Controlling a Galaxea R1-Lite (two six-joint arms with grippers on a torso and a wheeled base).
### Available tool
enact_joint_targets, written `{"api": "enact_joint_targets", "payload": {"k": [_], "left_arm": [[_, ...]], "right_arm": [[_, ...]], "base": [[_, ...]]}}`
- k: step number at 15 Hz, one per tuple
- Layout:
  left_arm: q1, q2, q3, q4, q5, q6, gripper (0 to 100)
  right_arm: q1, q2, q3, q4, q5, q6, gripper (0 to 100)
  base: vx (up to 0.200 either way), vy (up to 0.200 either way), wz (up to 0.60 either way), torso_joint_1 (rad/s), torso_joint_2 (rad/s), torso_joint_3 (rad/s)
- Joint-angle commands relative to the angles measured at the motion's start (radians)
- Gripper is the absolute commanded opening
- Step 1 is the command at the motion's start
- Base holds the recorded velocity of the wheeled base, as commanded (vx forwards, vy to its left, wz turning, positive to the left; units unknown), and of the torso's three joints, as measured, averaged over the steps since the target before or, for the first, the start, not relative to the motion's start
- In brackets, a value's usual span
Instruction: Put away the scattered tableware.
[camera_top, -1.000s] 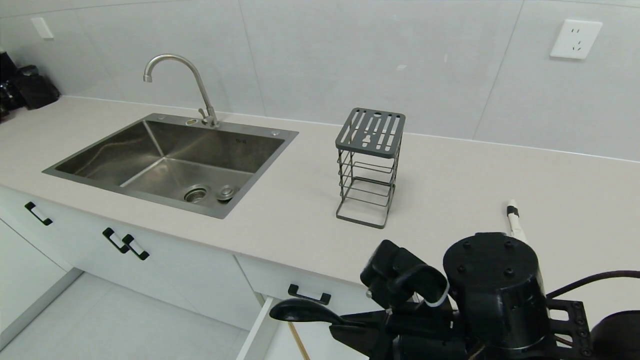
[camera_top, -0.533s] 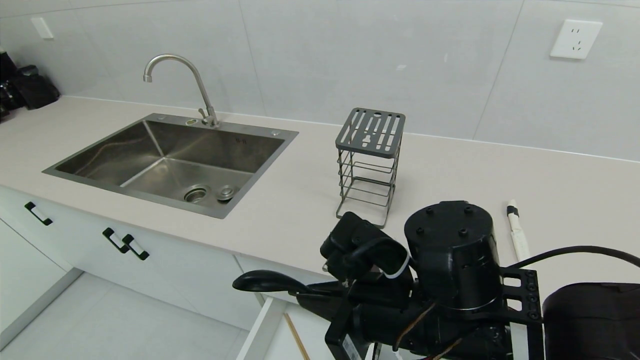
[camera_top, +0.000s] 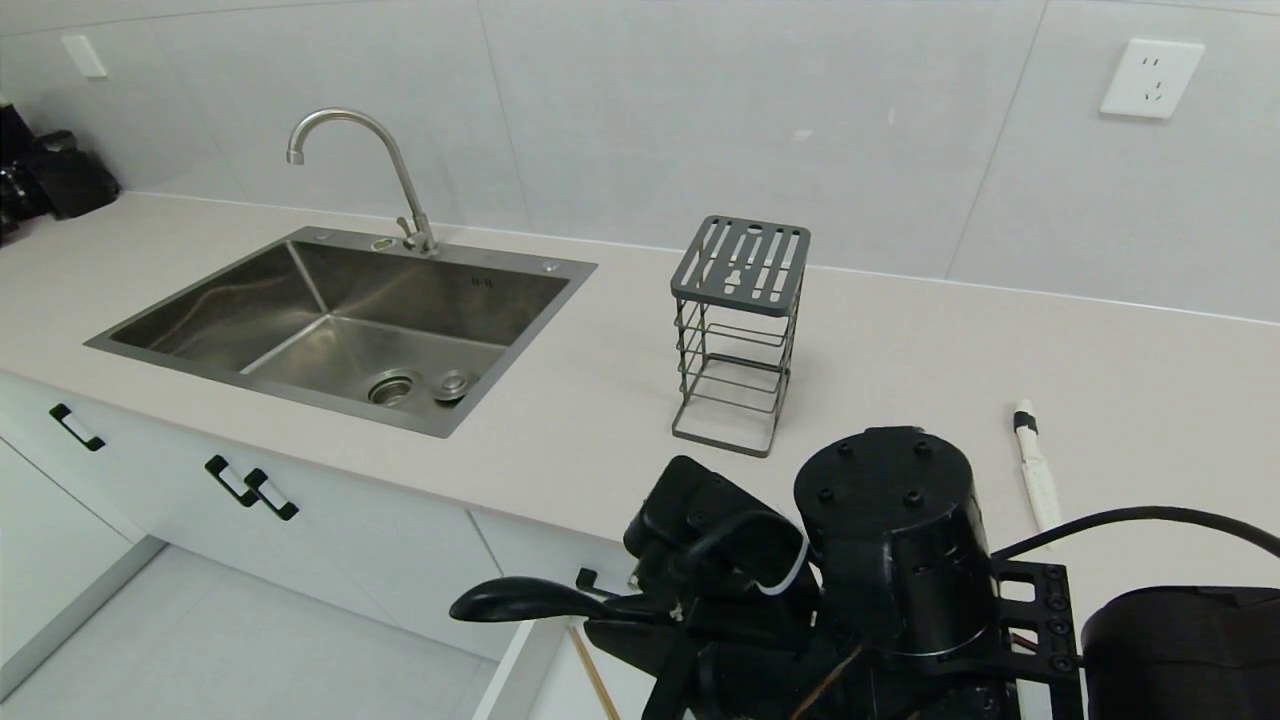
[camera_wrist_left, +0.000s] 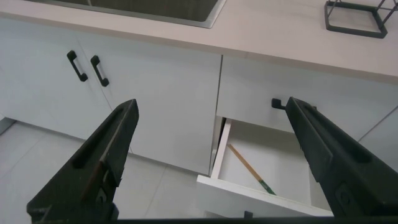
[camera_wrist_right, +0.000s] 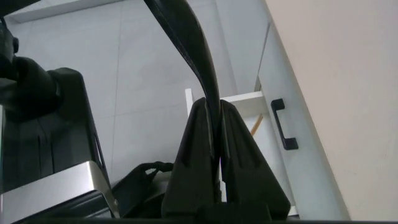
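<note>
Right gripper (camera_top: 628, 606) at lower centre of head frame, pointing toward frame left, jaws clamped on spoon (camera_top: 520, 600) handle. Left gripper (camera_wrist_left: 211, 106) fingers spread wide.

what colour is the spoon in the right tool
Black; the spoon shows best in the head view.

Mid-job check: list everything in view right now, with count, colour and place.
stainless steel sink: one, silver, set in the counter's left part
curved tap: one, silver, behind the sink
wire rack: one, dark grey, mid-counter
stick-shaped utensil with black band: one, white, on the counter right of the rack
drawer: one, white, open below the counter
thin wooden chopstick: one, brown, in the drawer
wall socket: one, white, upper right
long-handled black spoon: one, held over the drawer
left gripper: open, facing the drawer
right gripper: shut on the spoon
</note>
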Motion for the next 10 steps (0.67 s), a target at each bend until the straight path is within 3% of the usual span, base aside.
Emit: {"api": "enact_joint_targets", "payload": {"k": [1,3,10], "left_arm": [[0.000,0.000,0.000,0.000,0.000,-0.001,100],[0.000,0.000,0.000,0.000,0.000,-0.001,100],[0.000,0.000,0.000,0.000,0.000,-0.001,100]], "right_arm": [[0.000,-0.001,0.000,0.000,0.000,-0.044,0],[0.000,-0.001,-0.002,0.000,0.002,-0.106,0],[0.000,0.001,0.000,0.009,0.003,-0.106,0]], "base": [[0.000,0.000,0.00,0.000,0.00,0.000],[0.000,0.000,0.00,-0.146,0.28,0.137],[0.000,0.000,0.00,-0.258,0.52,0.249]]}}
